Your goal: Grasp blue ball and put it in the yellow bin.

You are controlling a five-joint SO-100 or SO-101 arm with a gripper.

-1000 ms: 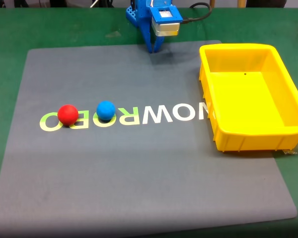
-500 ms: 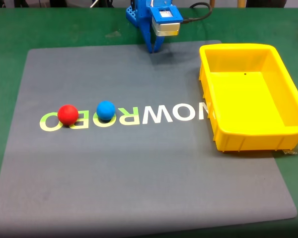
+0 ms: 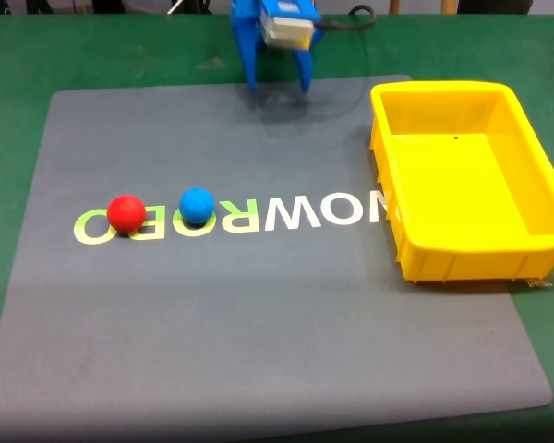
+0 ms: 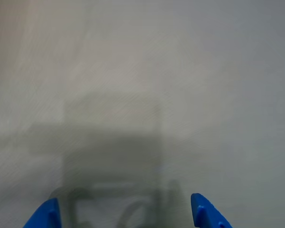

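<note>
Clearly at the reach stage, the gripper [image 3: 277,88] hangs wide open and empty at the mat's far edge, needing to travel near-left to the blue ball [image 3: 197,206].

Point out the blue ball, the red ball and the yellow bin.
blue ball [image 3: 197,205]: fixed view, centre of the sphere.
red ball [image 3: 126,212]: fixed view, centre of the sphere.
yellow bin [image 3: 457,258]: fixed view, near outer wall.

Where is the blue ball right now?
In the fixed view the blue ball sits on the grey mat's lettering, just right of the red ball.
</note>
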